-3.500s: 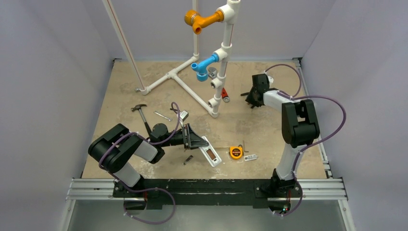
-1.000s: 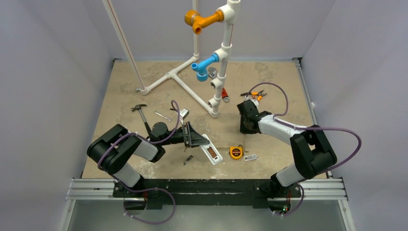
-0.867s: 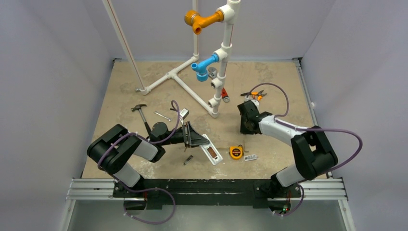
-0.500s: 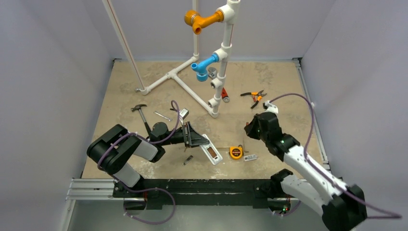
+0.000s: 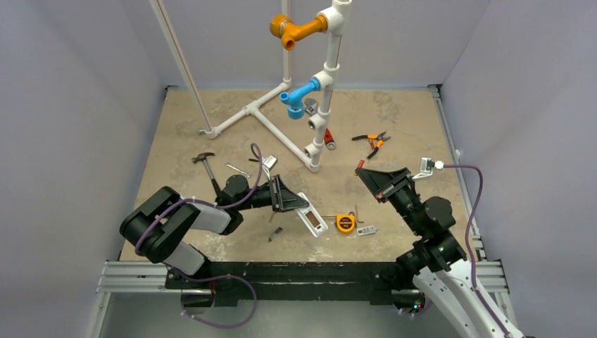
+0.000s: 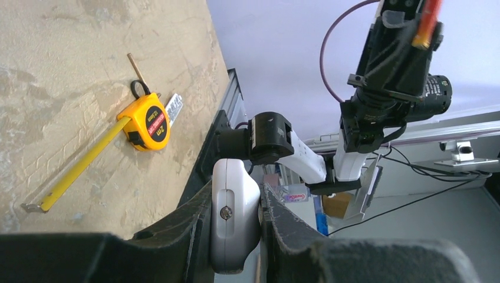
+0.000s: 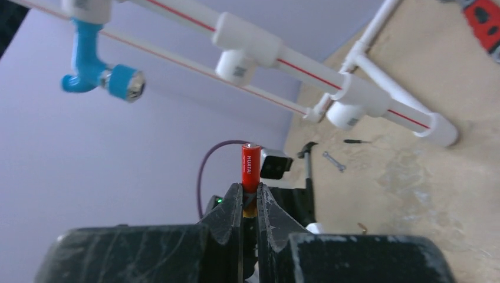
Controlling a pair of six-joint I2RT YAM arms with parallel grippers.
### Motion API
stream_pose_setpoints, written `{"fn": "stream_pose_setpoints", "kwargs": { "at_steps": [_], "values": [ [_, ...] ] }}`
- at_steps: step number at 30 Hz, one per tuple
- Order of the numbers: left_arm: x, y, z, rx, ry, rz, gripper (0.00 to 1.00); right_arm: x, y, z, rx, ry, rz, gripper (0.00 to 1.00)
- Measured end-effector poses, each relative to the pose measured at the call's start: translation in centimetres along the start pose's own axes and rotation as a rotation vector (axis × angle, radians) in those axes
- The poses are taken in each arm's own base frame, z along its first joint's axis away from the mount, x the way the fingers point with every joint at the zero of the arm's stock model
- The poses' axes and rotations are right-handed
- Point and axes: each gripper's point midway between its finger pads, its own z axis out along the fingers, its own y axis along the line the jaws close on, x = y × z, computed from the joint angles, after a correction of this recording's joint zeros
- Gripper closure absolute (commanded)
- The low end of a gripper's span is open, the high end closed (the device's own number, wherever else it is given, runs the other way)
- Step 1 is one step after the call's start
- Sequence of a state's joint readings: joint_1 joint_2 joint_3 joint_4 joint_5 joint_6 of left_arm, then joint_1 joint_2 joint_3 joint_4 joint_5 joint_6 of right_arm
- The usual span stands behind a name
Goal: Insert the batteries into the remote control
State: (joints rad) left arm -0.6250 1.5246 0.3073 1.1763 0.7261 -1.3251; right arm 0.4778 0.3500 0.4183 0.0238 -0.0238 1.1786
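While the remote control is being clamped near centre by the left gripper, a battery is being pinched aloft rightward by the right gripper, best lowered lengthwise into the bay.

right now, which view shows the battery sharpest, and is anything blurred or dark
right wrist view: battery sharp, label readable, blue pipe fitting behind it slightly soft, right claw dark along the bottom; left wrist view: tape measure crisp, remote close to the lens; top view: even light, faint shadows, no glare, battery only a red speck.
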Motion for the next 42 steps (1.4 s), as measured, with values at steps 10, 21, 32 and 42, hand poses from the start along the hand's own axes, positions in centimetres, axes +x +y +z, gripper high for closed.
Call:
{"fn": "stream_pose_setpoints", "kwargs": {
  "at_steps": [10, 21, 32, 42],
  "values": [
    [-0.3, -1.1, 1.3, 0.012, 0.021, 0.055, 1.0, 2.7, 7.6, -2.7, -0.386, 0.19, -0.082, 1.0],
    [-0.4, -3.5, 1.0, 0.04, 0.018, 0.176, 1.0, 4.6, 10.8, -5.6, -0.603, 0.307, -0.166, 1.0],
    [-0.5, -7.5, -0.5, 0.099, -0.027, 0.379, 1.0, 6.0, 4.8, -3.8, -0.481, 0.305, -0.447, 1.0],
    [-0.5, -8.5, -2.2, 0.034, -0.05, 0.595, 1.0, 7.3, 1.9, -4.3, -0.551, 0.302, -0.735, 1.0]
  ]
}}
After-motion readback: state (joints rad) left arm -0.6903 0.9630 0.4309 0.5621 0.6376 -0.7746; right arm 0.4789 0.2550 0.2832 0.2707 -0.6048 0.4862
